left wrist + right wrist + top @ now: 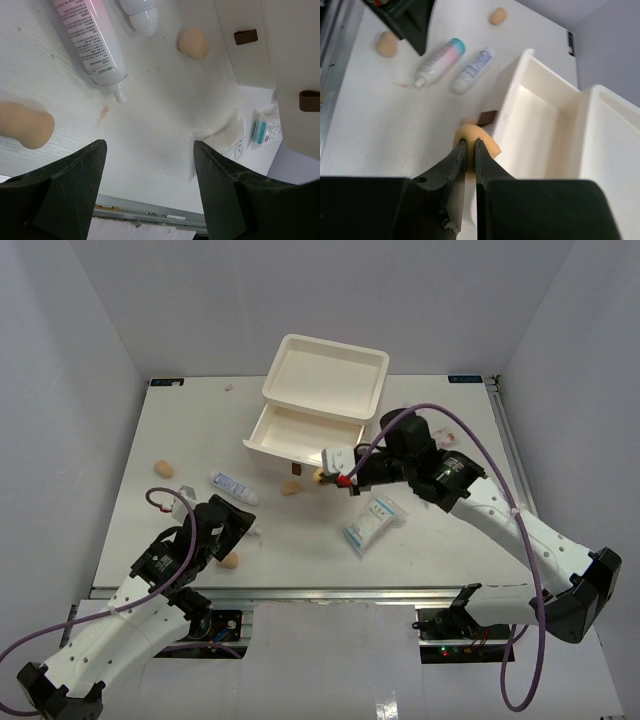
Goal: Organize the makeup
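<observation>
Sponge (487,142), tan and egg-shaped, pinched in the closed jaws of the right gripper (469,146), just at the front wall of the open cream drawer (535,130). Left gripper (150,150) jaws wide above the table (160,100); second sponge (25,125) and white-and-pink tube (92,45) lie nearby.

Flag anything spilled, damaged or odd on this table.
A faint reddish smear marks the white tabletop just beside the capped tip of the pink-and-white tube; it looks like a spill or rubbed-off makeup. Nothing else looks damaged.
</observation>
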You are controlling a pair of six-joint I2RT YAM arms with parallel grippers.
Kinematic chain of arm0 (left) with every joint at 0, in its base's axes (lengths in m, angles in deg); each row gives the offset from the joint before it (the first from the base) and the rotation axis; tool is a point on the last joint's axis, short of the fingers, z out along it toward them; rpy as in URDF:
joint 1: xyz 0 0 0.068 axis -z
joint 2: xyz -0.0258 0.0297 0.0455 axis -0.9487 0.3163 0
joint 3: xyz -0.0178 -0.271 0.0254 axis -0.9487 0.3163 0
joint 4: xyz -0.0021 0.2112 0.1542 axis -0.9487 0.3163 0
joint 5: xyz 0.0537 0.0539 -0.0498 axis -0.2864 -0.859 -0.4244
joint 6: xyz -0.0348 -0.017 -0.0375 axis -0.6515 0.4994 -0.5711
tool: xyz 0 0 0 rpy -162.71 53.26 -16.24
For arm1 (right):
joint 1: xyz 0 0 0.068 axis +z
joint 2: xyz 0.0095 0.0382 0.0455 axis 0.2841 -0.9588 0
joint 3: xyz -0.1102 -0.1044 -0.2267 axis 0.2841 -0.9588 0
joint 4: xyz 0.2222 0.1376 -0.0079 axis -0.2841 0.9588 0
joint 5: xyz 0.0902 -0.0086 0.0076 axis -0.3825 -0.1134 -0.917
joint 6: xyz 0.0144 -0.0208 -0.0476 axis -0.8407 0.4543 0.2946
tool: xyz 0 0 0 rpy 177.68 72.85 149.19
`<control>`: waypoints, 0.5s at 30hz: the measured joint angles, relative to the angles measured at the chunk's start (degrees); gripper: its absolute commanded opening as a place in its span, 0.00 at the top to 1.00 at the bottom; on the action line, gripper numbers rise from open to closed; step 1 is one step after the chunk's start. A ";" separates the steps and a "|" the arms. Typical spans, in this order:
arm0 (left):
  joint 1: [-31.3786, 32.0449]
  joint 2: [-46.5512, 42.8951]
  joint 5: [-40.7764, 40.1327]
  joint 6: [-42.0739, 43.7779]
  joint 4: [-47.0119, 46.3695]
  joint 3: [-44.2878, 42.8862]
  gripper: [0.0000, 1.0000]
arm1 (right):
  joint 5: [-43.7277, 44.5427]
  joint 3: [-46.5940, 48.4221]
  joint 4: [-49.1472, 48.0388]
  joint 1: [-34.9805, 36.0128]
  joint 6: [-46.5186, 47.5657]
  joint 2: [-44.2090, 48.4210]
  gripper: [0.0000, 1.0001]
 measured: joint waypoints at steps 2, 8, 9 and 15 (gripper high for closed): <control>0.00 1.11 -0.27 -0.85 -0.06 -0.04 0.20 | -0.41 2.28 -0.87 -3.32 -2.92 -0.77 0.90; 0.00 6.46 -0.77 -3.07 0.54 -0.12 0.20 | 0.42 4.34 -5.69 -10.58 -10.09 -5.11 0.82; 0.00 7.28 -0.77 -3.23 0.70 -0.24 0.20 | 0.73 4.31 -6.05 -10.98 -10.90 -5.93 0.79; 0.00 13.12 -0.99 -4.13 2.23 -2.85 0.19 | 2.31 3.65 -7.97 -11.18 -13.87 -10.10 0.51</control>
